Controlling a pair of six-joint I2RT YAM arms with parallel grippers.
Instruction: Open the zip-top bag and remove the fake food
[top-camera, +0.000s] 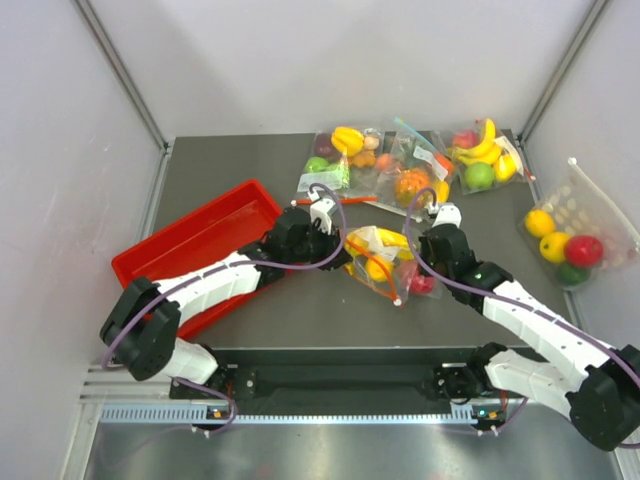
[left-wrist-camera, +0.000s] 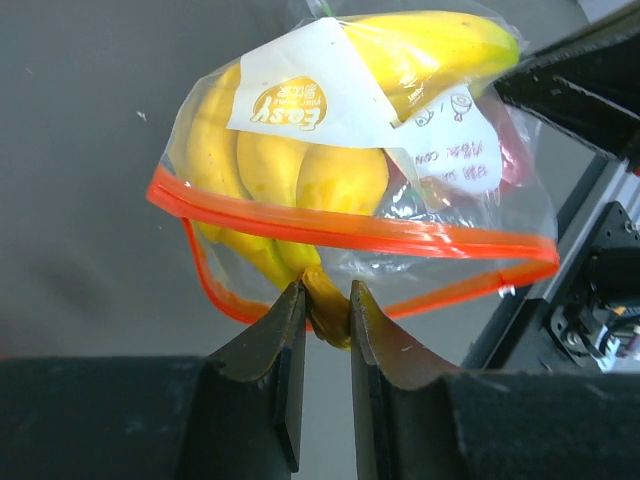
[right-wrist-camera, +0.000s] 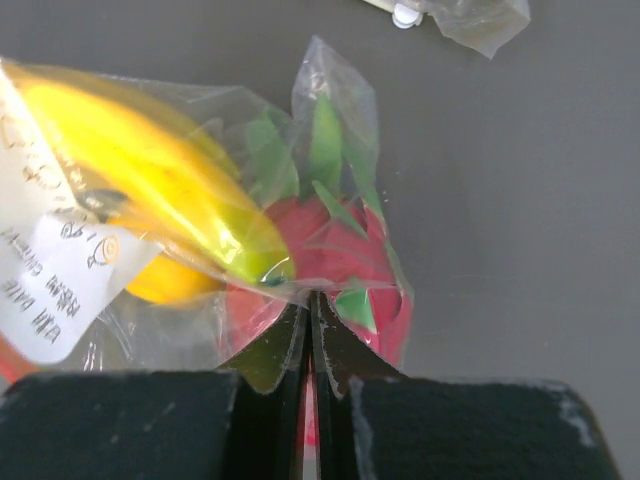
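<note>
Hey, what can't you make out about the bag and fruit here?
Top view: where the jaws meet the zip-top bag, covered by the left gripper and right gripper bodies.
Left wrist: dragon fruit, mostly behind the label.
Right wrist: rounded orange fruit, mostly under the banana.

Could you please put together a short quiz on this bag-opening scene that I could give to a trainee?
1. True or false: the zip-top bag has its orange zip sealed shut along the whole mouth.
2. What sits between the fingers of the left gripper? A) a green apple B) the banana stem C) the red tray's edge
3. In a few words: what is the right gripper pinching?
Key: 1. False, the two strips gape apart. 2. B. 3. The bag's plastic, beside the dragon fruit.
</note>
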